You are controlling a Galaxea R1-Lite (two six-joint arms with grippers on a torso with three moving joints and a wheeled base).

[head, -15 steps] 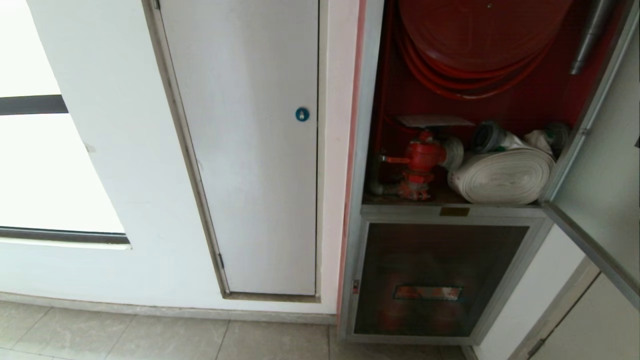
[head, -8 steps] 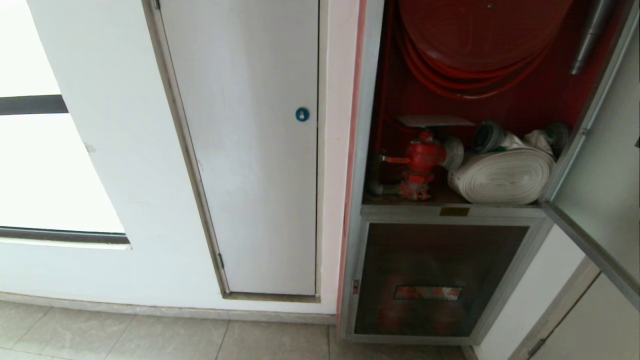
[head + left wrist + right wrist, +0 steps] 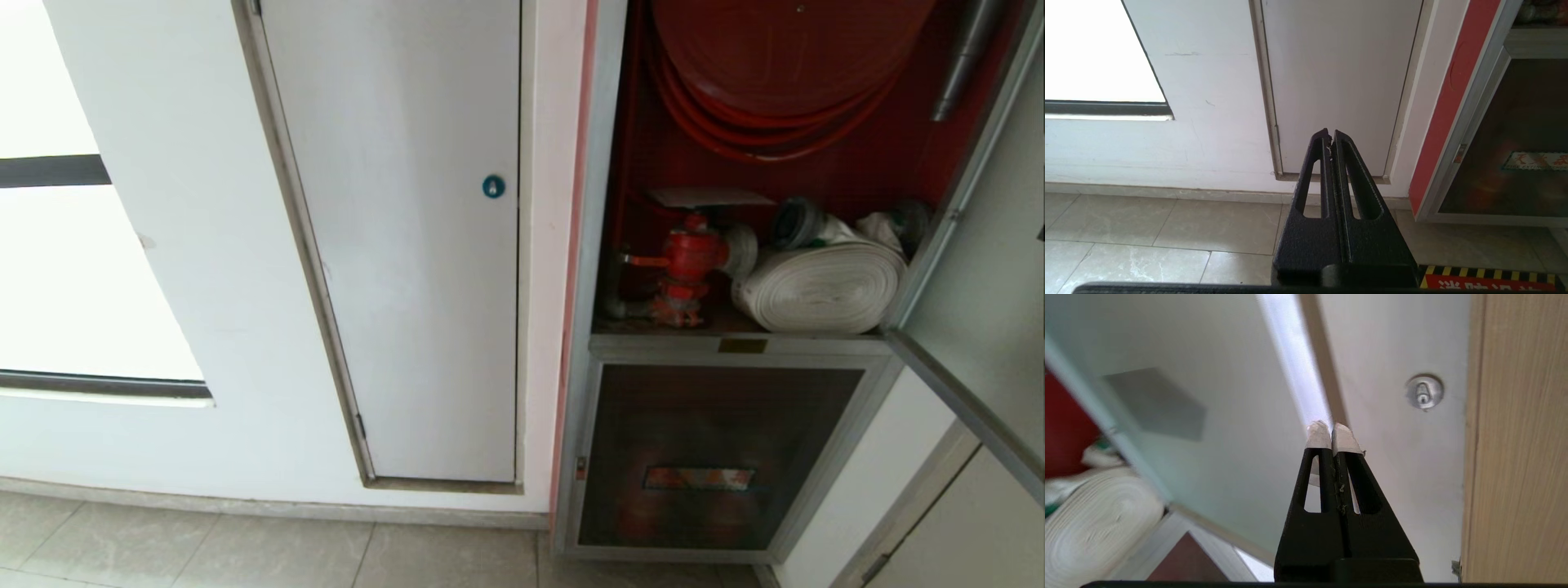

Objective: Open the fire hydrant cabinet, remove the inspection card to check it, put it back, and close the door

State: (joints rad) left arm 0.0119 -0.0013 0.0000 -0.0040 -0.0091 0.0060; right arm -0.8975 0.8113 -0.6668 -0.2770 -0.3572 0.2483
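Observation:
The fire hydrant cabinet stands open, red inside, with a red hose reel, a red valve and a white rolled hose. The inspection card lies flat on top of the valve. The door is swung out to the right. Neither arm shows in the head view. My right gripper is shut and empty, its white-taped tips pointing at the door's far edge, with the door's pale inner face and the hose beside it. My left gripper is parked low, shut and empty.
A white door with a blue lock is left of the cabinet. A smaller dark glass panel sits below the shelf. Past the open door are a white panel with a silver lock and a wooden panel.

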